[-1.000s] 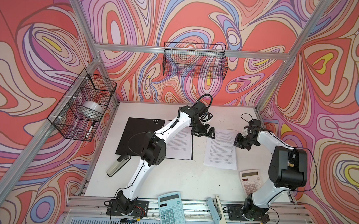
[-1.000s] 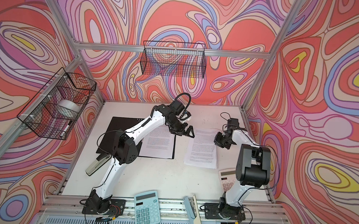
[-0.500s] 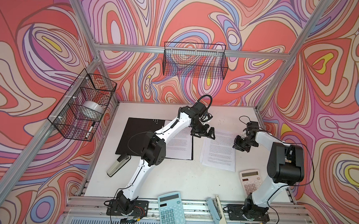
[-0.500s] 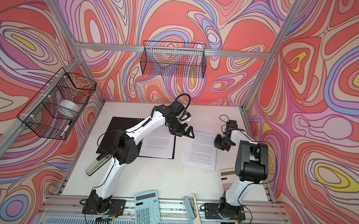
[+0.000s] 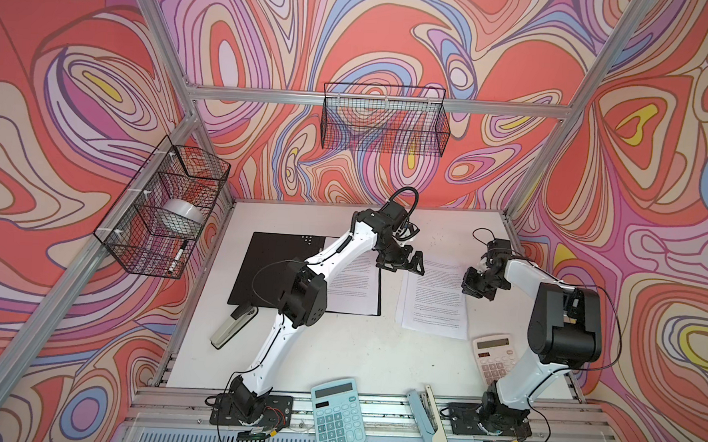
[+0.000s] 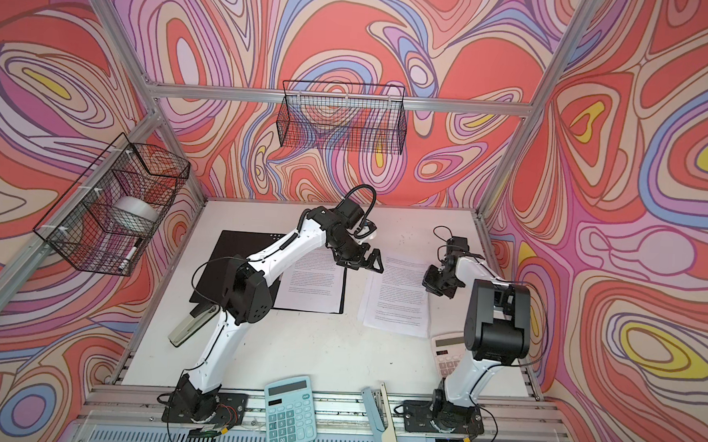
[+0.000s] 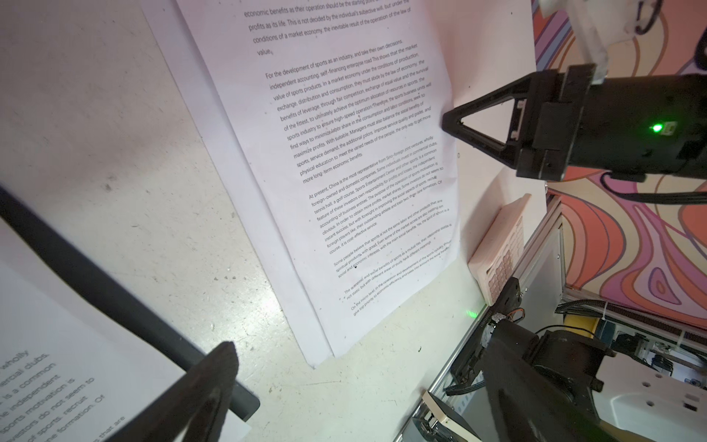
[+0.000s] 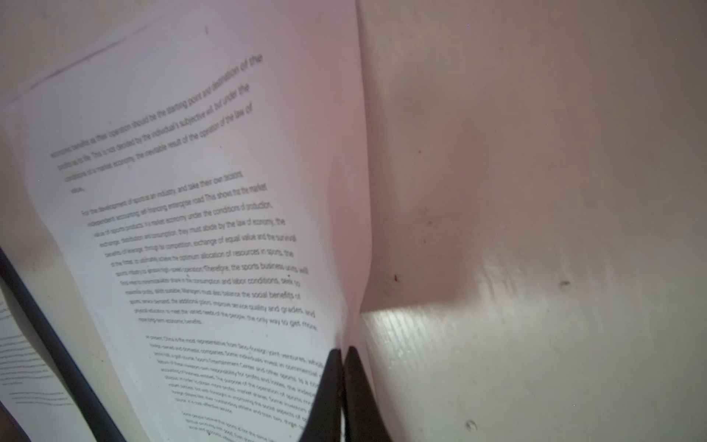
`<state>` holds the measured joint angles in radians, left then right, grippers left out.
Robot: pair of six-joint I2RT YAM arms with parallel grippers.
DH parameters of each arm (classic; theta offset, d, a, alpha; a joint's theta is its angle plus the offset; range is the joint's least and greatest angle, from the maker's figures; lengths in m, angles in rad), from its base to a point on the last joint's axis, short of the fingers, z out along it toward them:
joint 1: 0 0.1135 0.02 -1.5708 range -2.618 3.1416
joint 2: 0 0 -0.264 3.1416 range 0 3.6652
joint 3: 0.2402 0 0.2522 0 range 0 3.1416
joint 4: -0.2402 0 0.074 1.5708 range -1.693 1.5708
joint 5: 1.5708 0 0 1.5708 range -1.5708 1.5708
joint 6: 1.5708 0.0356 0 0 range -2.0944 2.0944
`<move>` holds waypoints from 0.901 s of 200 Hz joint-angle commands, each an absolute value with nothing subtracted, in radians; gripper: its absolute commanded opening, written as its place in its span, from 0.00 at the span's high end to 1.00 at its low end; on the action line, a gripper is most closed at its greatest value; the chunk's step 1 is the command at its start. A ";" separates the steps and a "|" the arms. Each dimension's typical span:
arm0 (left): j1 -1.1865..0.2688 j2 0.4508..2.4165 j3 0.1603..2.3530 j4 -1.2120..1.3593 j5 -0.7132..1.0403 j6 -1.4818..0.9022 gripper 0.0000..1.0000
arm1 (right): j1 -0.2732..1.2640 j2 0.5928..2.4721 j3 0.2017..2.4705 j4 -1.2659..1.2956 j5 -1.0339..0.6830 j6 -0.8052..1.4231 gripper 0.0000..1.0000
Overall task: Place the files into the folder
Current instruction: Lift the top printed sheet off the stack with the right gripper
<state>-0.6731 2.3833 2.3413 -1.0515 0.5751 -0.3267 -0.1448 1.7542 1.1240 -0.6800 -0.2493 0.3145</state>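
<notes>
The folder (image 5: 275, 268) (image 6: 233, 261) lies open on the table, black inside up, with one printed sheet (image 5: 353, 290) on its right half. The loose files (image 5: 433, 301) (image 6: 398, 301) (image 7: 367, 183) lie to the right of it. My right gripper (image 5: 471, 284) (image 6: 432, 282) (image 8: 343, 354) is shut on the files' right edge, which is pinched up off the table. My left gripper (image 5: 404, 264) (image 6: 369, 262) (image 7: 359, 367) hangs open and holds nothing, over the gap between the folder and the files. In the left wrist view the folder's edge (image 7: 114, 291) passes under one finger (image 7: 208, 386).
A white calculator (image 5: 492, 358) sits just in front of the files. A teal calculator (image 5: 338, 412) and a light-blue stapler (image 5: 429, 421) lie on the front rail. A grey stapler (image 5: 230, 328) lies by the folder's front corner. Wire baskets (image 5: 384, 119) (image 5: 166, 208) hang on the walls.
The right gripper has shifted slightly left at the files' right edge, and the sheets have slid a little toward the folder. The left arm has stayed in place, open.
</notes>
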 commanded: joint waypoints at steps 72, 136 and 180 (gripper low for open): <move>-0.634 2.272 2.364 -1.081 0.537 -0.304 0.00 | -0.145 1.611 1.233 -0.771 -0.291 0.317 1.00; -0.527 2.135 2.359 -1.094 0.484 -0.261 0.00 | -0.142 1.553 1.332 -0.825 -0.338 0.335 1.00; -0.456 2.050 2.331 -1.107 0.462 -0.247 0.00 | -0.115 1.562 1.417 -0.866 -0.354 0.329 1.00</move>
<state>-0.4782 2.1036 2.3417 -1.0676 0.4858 -0.2760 -0.1326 1.5715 1.3735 -0.8272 -0.3378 0.3283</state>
